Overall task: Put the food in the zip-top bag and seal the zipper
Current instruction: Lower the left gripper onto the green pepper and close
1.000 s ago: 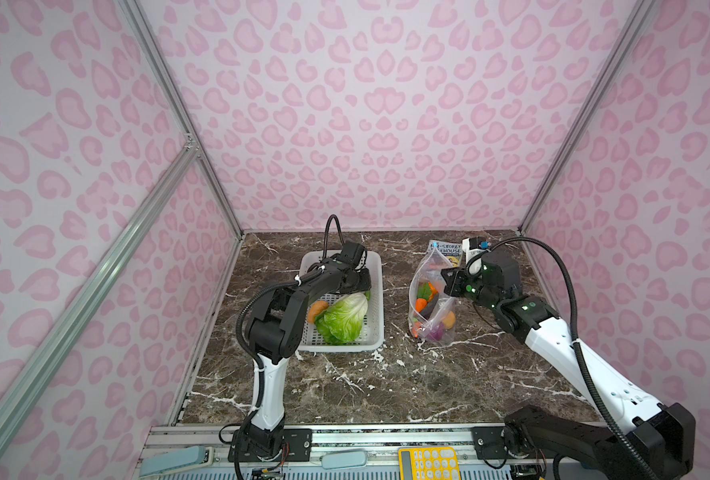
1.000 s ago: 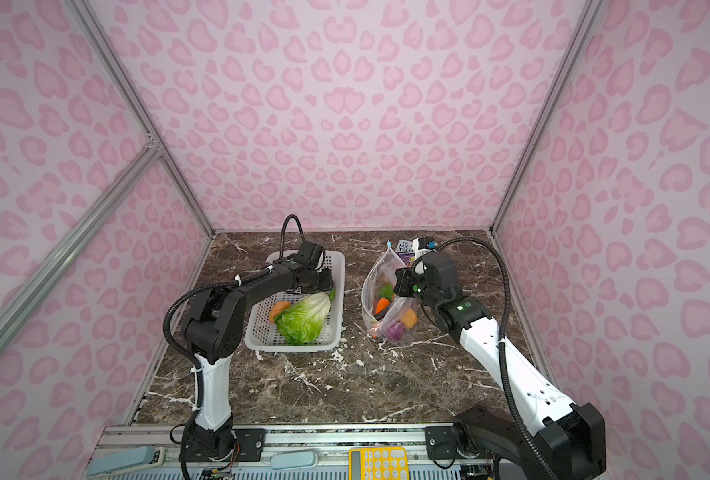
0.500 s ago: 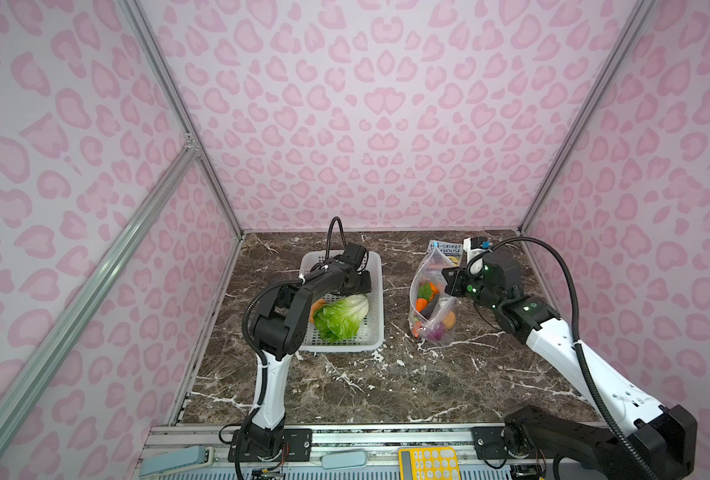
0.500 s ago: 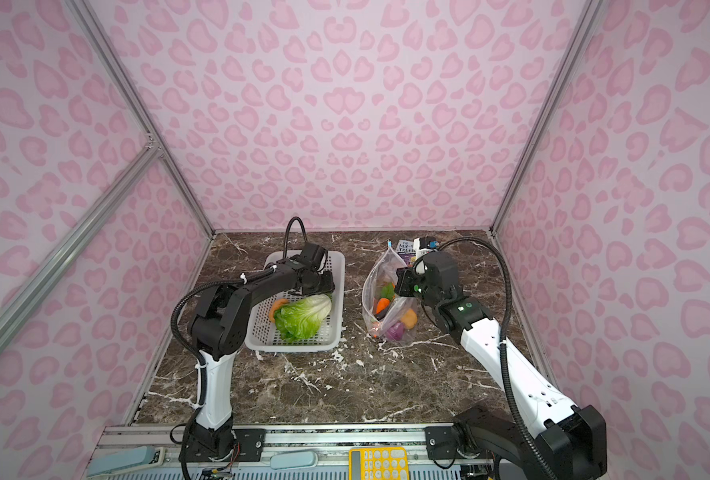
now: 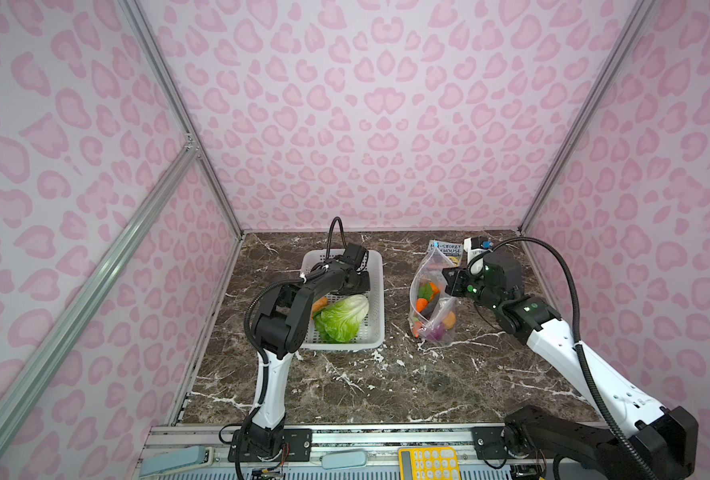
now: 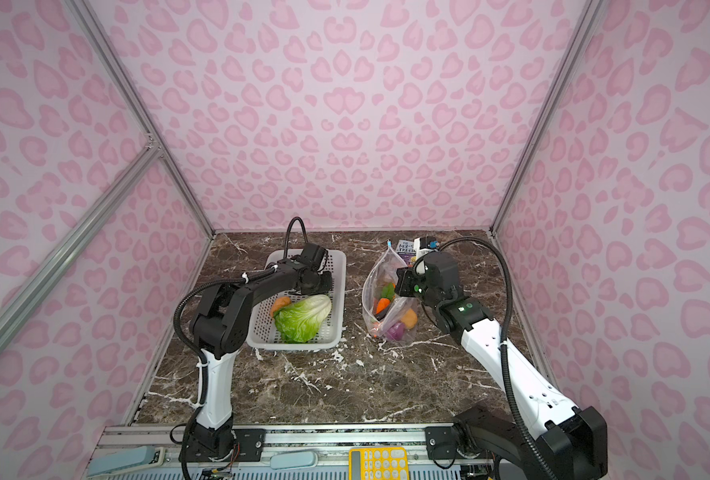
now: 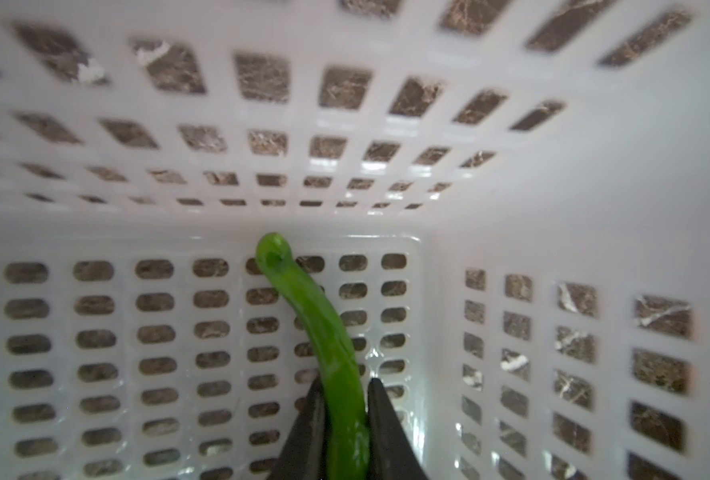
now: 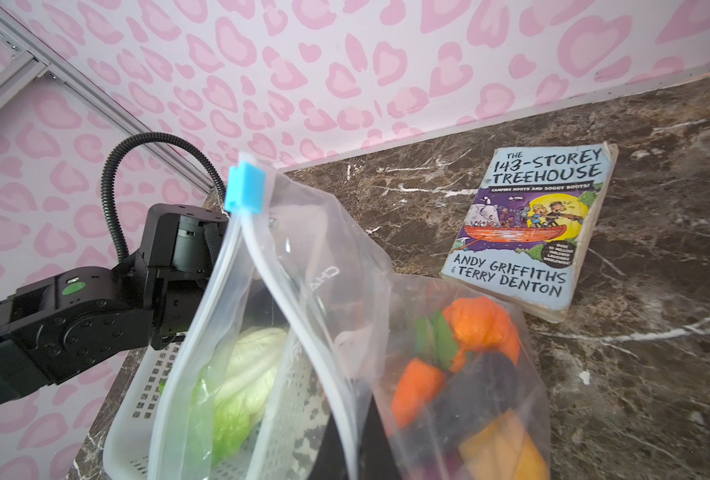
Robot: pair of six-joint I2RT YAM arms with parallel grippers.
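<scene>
Bag (image 8: 303,291) is held upright, mouth up, by right gripper (image 8: 349,428); green piece (image 7: 320,324) is apparently pinched lengthwise by left gripper (image 7: 345,382).

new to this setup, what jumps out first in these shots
Pink spotted walls surround everything. On the right, the right gripper holds a clear bag of bright toy vegetables. On the left, a green cabbage lies in the white basket, where the left gripper pinches a green bean.

Pink spotted walls (image 5: 386,124) enclose dark marble tabletop (image 5: 386,386).
</scene>
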